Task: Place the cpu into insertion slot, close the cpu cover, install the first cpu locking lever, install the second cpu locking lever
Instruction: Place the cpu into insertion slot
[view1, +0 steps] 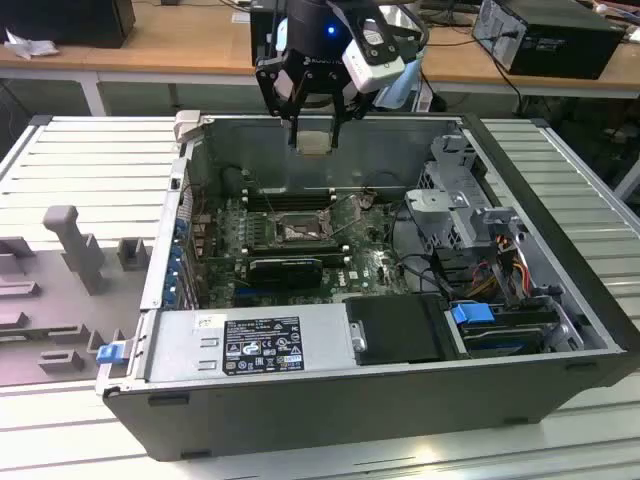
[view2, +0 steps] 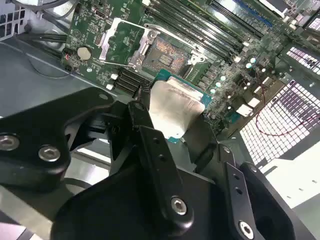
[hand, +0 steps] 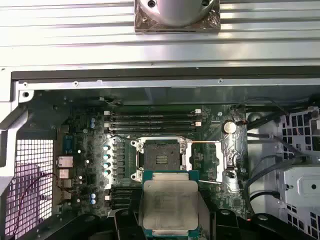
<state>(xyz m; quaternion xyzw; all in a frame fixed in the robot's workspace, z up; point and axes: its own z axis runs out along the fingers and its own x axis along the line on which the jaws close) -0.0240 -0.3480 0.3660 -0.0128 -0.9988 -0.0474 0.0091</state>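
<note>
Over the open computer case's (view1: 350, 410) motherboard, gripper (view1: 313, 138) clamps the cpu (hand: 170, 202).
Probably best held level, squared to the insertion slot (hand: 161, 159).

Grey blocks (view1: 75, 250) (perhaps fixtures) lie beside the case (view1: 400, 400).

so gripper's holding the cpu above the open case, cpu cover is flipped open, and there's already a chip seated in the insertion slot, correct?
Not quite: the insertion slot is empty, and the first wrist view shows its bare contact field. The rest holds: the gripper is shut on the cpu above the case, and the cpu cover stands open.
</note>
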